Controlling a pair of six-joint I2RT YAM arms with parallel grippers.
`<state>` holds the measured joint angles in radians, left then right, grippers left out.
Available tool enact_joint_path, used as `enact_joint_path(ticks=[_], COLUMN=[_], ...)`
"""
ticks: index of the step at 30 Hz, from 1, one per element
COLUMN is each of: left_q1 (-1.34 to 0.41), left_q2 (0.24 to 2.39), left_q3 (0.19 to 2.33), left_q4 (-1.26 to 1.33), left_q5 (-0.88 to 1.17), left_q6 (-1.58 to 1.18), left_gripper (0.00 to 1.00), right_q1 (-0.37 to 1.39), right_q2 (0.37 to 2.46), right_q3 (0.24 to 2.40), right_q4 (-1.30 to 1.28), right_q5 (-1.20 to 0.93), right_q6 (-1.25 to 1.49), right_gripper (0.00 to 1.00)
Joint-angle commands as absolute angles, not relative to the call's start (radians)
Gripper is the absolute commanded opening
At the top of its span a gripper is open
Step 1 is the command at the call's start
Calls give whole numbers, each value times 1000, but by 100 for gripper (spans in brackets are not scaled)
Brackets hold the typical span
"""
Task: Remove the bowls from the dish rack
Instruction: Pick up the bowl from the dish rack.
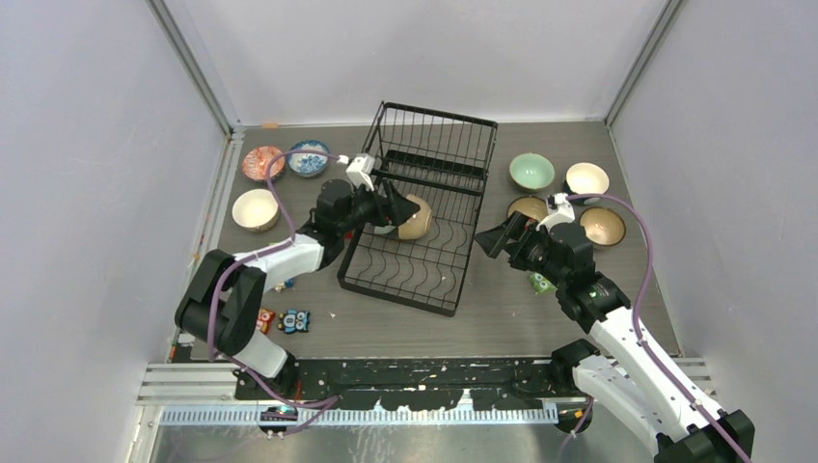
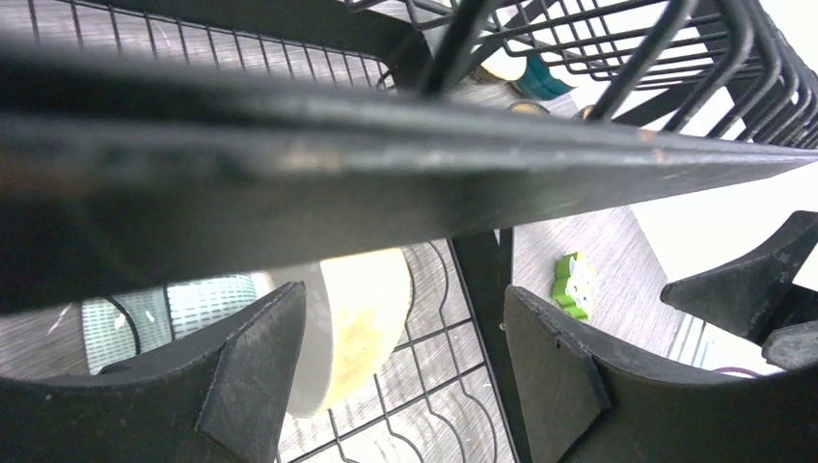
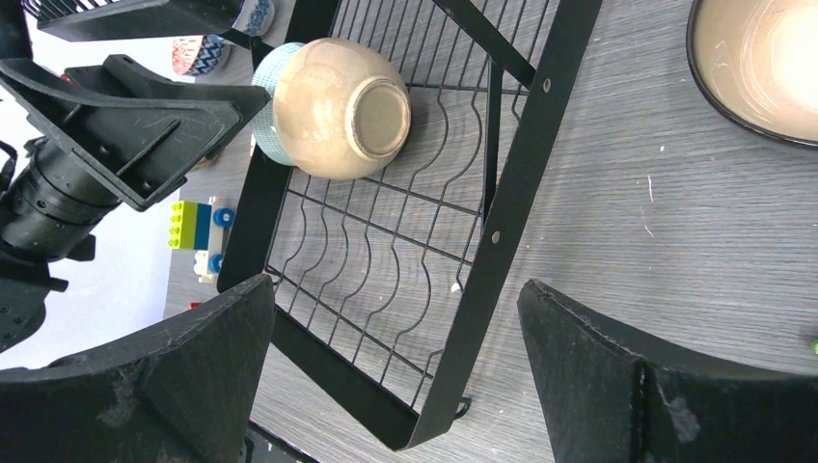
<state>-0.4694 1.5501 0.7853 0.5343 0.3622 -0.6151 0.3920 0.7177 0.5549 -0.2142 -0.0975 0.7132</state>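
So, the grey table (image 1: pixel 540 318) carries everything. The black wire dish rack (image 1: pixel 431 181) sits mid-table, box basket at the far end and flat slotted tray nearer the arms.

The left pincer (image 1: pixel 395 208) reaches in over the tray's left edge, fingers spread wide with nothing pinched. From its own camera a rack bar cuts across the view. The right pincer (image 1: pixel 492 239) hangs just off the tray's right edge, also spread and holding nothing.

Two bowls are on the tray. A tan bowl (image 1: pixel 415 217) is tipped on its side with its foot facing the right arm, and a ribbed pale green bowl (image 3: pixel 262 111) is tucked right behind it, mostly hidden. The tan rim sits just beside one left finger, can't tell if it's touching.

On the table left of the rack:
- a red patterned bowl (image 1: pixel 262 163)
- a blue-and-white bowl (image 1: pixel 309 157)
- a cream bowl (image 1: pixel 256 208)

Right of it:
- a smooth green bowl (image 1: pixel 531 172)
- a white bowl (image 1: pixel 587 179)
- a brown bowl (image 1: pixel 528 207)
- a dark-rimmed bowl (image 1: pixel 602 226)

Small stuff: a green toy block (image 1: pixel 540 283) by the right arm and two colourful toys (image 1: pixel 294 320) near the left arm.
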Motion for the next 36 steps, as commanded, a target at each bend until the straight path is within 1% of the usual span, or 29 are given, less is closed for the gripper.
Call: enact_joint_path(ticks=[1, 14, 17, 21, 25, 32, 36], left_q1=[-523, -540, -544, -551, -551, -552, -552], left_q2=[1537, 1559, 1536, 1485, 1481, 1536, 1564], left_q3=[784, 710, 686, 647, 640, 632, 651], left_q4=[463, 542, 542, 541, 542, 694, 733], left_q5=[390, 367, 315, 244, 240, 275, 276], left_q6=[-582, -670, -691, -703, -700, -712, -703], left_gripper=[76, 75, 75, 78, 81, 79, 77], right_q1=[399, 398, 399, 399, 398, 398, 399], right_q2=[713, 728, 730, 729, 740, 724, 724], right_q3=[551, 543, 545, 546, 545, 535, 538], right_q4=[-190, -186, -187, -186, -178, -181, -184], right_q5=[-85, -84, -83, -79, -85, -86, -86], right_q6=[712, 723, 726, 726, 729, 727, 725], right_gripper=[100, 100, 100, 100, 100, 100, 100])
